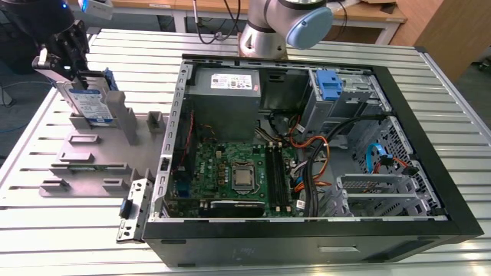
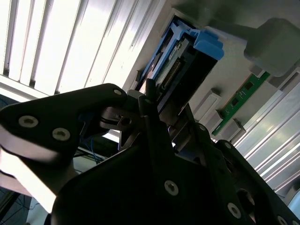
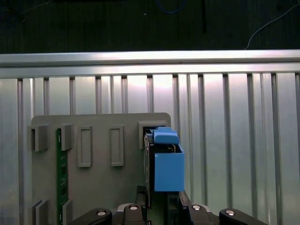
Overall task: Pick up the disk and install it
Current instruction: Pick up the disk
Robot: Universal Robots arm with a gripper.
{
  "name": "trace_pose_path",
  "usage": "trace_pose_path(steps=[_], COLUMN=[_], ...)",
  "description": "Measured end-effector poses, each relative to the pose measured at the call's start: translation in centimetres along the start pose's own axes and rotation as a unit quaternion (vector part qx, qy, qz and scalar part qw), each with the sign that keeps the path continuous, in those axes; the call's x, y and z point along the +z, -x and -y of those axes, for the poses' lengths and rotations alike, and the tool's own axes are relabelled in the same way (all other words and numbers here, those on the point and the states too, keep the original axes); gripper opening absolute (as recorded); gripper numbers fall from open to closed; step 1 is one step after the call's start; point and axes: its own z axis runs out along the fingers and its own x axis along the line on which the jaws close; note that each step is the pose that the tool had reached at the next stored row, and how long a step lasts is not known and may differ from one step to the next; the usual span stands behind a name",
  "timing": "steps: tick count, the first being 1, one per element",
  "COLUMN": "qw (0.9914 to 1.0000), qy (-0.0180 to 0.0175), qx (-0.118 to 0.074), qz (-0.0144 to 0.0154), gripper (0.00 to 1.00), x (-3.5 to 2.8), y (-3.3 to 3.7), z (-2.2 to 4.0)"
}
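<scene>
1. Arm: base at top centre of the exterior view, behind the PC case. The wrist and end effector are far off at the upper left of that view, over the grey fixture tray.
2. Pose: end effector points down at the tray and leans a bit toward the exterior view's left. Its black body sits above the disk.
3. End effector state: clamped on the disk. In both wrist views the fingers sit tight on either side of it, w/ no gap seen.
4. Disk: upright on edge and slightly tilted, at the back end of the tray and outside the case. White-and-blue label faces the exterior view's camera.
5. In the first wrist view the disk is edge-on, blue carrier toward the camera. Lower end is at the tray's slot; can't tell if it is seated or just clear.
6. In the second wrist view the blue carrier and connector edge of the disk stick out past the end effector.
7. Tray lies on the slatted metal counter, just beside the case on the exterior view's left. A green memory stick lies in it, apart from the disk.
8. Case is open, motherboard exposed, w/ the grey power supply at the back and a blue clip on the drive cage at upper right.
</scene>
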Motion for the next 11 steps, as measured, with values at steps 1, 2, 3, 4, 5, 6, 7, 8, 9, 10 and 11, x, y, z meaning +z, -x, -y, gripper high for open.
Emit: trace_pose_path(steps=[1,2,3,4,5,6,7,8,9,10,11], qw=[1.0,1.0,1.0,1.0,1.0,1.0,1.0,1.0,1.0,1.0,1.0], qy=[0.0,0.0,0.0,0.0001,0.0,-0.0001,0.0,0.0,0.0,-0.0001,-0.0001], qx=[0.0,0.0,0.0,0.0,0.0,0.0,0.0,0.0,0.0,0.0,0.0], qz=[0.0,0.0,0.0,0.0,0.0,0.0,0.0,0.0,0.0,0.0,0.0001], gripper=[0.35,0.35,0.35,0.35,0.35,0.35,0.35,0.35,0.35,0.35,0.35], x=[0.0,0.0,-0.01,-0.07,-0.16,-0.29,-0.45,-0.58,-0.68,-0.69,-0.68], y=[0.0,0.0,0.0,0.01,0.01,0.02,0.02,0.03,0.03,0.03,0.03], z=[0.0,0.0,0.0,0.0,0.0,0.0,0.0,0.0,0.0,0.0,0.0])
